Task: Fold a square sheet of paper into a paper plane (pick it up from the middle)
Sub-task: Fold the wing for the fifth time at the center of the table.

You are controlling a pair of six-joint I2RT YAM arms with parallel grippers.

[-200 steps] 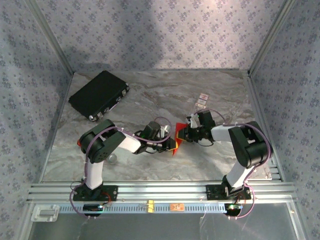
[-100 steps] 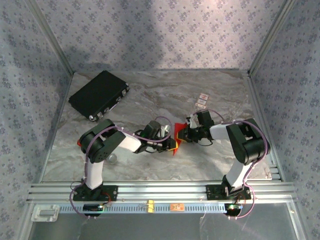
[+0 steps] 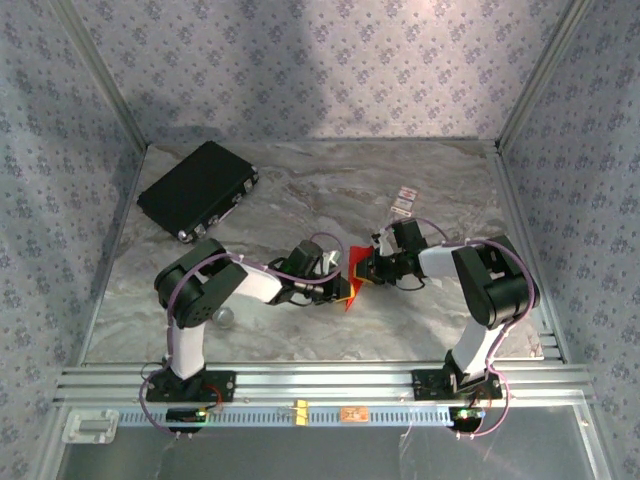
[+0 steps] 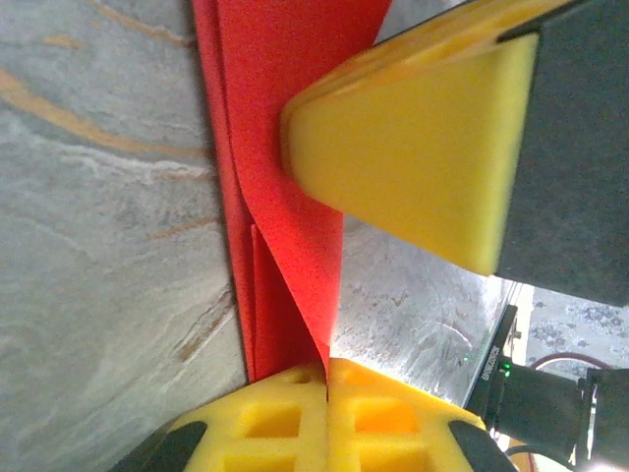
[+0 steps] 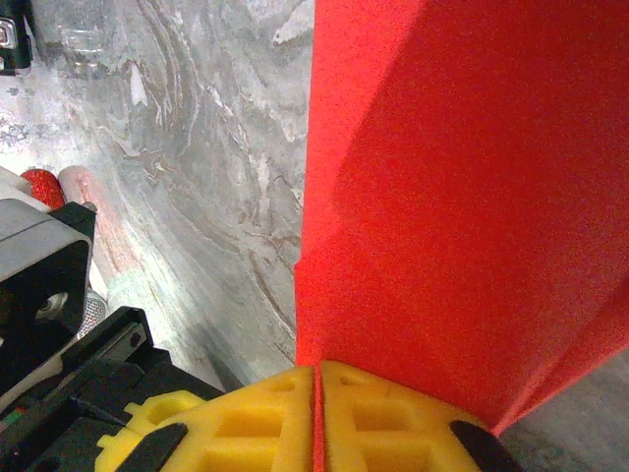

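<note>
The left gripper [image 4: 327, 388] has its yellow fingers pressed together on the near edge of the thin bright red square sheet of paper [image 4: 280, 167]. The sheet's long crease runs straight ahead from them. Farther on, the right gripper [image 5: 316, 388] pinches the opposite edge.

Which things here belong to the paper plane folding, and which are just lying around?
Job in hand: thin bright red paper sheet, pinched by the left hand and the right hand.
Lying about: flat black rectangular case; two small white cards.
</note>
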